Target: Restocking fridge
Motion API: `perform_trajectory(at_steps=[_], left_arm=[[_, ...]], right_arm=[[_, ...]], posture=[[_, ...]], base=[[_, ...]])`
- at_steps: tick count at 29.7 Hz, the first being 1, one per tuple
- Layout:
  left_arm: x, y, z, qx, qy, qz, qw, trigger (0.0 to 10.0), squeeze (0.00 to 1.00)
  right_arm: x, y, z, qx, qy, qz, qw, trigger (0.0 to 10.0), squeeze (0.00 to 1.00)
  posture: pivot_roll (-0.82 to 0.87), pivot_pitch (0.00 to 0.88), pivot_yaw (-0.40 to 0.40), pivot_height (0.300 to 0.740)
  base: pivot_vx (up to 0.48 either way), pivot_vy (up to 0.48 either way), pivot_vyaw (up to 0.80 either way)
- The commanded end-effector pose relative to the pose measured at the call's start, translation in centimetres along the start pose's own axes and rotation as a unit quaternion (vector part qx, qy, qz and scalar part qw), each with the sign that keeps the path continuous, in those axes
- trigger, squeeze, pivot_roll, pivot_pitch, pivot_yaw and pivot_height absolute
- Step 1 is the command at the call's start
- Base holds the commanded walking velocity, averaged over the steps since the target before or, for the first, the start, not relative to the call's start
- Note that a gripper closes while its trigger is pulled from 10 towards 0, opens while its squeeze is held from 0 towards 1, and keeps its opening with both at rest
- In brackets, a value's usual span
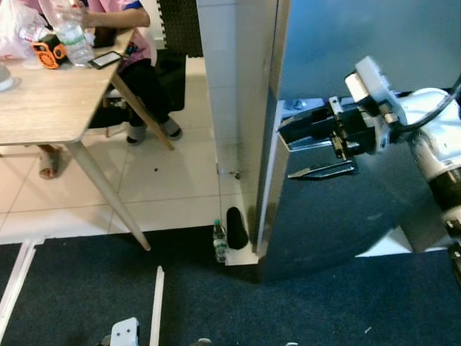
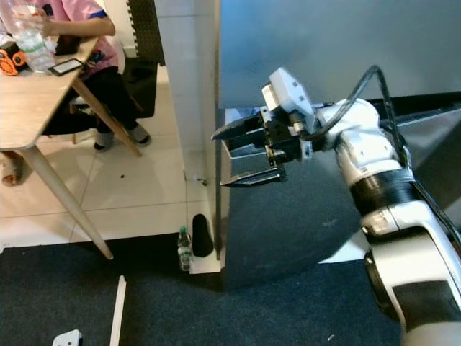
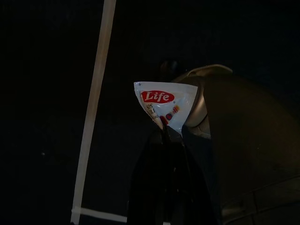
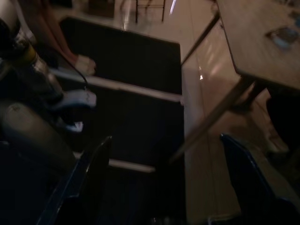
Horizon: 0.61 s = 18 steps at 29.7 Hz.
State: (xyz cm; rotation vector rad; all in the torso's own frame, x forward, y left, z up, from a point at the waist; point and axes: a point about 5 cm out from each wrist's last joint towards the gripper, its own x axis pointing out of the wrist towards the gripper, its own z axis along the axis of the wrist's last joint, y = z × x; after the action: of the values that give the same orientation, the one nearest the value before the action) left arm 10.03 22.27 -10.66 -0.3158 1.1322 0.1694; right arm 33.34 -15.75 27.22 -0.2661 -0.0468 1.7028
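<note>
Your right gripper (image 2: 234,155) sits against the front face of the fridge door (image 2: 310,216), a smooth, glossy dark panel that mirrors the arm; its two long black fingers are spread wide apart, the tips at the door's left edge, holding nothing. Beyond that edge rises a white tiled column (image 1: 223,86), and at its foot, on a pale ledge, a small plastic bottle (image 1: 220,241) stands upright just beside a dark, rounded object (image 1: 236,227) — both close to the door's lower corner.

In the dim left wrist view your left gripper (image 3: 165,133) has its fingers pressed together on the lower corner of a white triangular sachet (image 3: 166,105) with a red "Life" label — crinkled, soft-looking film.

To your left, pale floor tiles lie open between the column and a light wooden table (image 1: 43,108) on slanted legs. A seated person (image 1: 137,58) is at its far side. A clear water bottle (image 1: 72,32), a phone (image 1: 106,59) and an orange gadget (image 1: 49,52) rest on the top. Dark blue carpet (image 1: 86,295) covers the near floor, crossed by a white strip (image 1: 156,306).
</note>
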Motion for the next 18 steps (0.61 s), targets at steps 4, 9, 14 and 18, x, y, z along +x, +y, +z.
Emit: perform_trajectory(at_steps=[4, 9, 14, 18], left_arm=[[0.1, -1.1, -1.7, -0.004, 0.031, -0.017, 0.999, 10.0, 0.00], [0.1, -1.1, -1.6, -0.004, 0.030, -0.017, 0.999, 10.0, 0.00], [0.2, -0.9, -1.0, -0.014, 0.014, -0.011, 1.000, 10.0, 0.00], [0.2, -0.6, 0.1, -0.021, -0.006, -0.004, 1.000, 10.0, 0.00]], right_arm=[[1.7, 2.4, -4.0, 0.062, -0.001, 0.043, 0.997, 10.0, 0.00], [2.2, 3.2, -5.8, 0.086, 0.012, 0.051, 0.995, 10.0, 0.00], [1.9, 7.6, -16.2, 0.254, 0.106, -0.031, 0.961, 10.0, 0.00], [0.9, 10.6, -22.1, 0.365, 0.159, -0.173, 0.901, 10.0, 0.00]], posture=[[-0.02, 0.054, -0.026, 0.740], [-0.01, 0.046, -0.028, 0.740], [0.00, 0.026, -0.035, 0.740], [0.00, 0.019, -0.033, 0.740]], base=[[0.000, 0.000, 0.00], [0.000, 0.000, 0.00], [0.000, 0.000, 0.00], [0.000, 0.000, 0.00]])
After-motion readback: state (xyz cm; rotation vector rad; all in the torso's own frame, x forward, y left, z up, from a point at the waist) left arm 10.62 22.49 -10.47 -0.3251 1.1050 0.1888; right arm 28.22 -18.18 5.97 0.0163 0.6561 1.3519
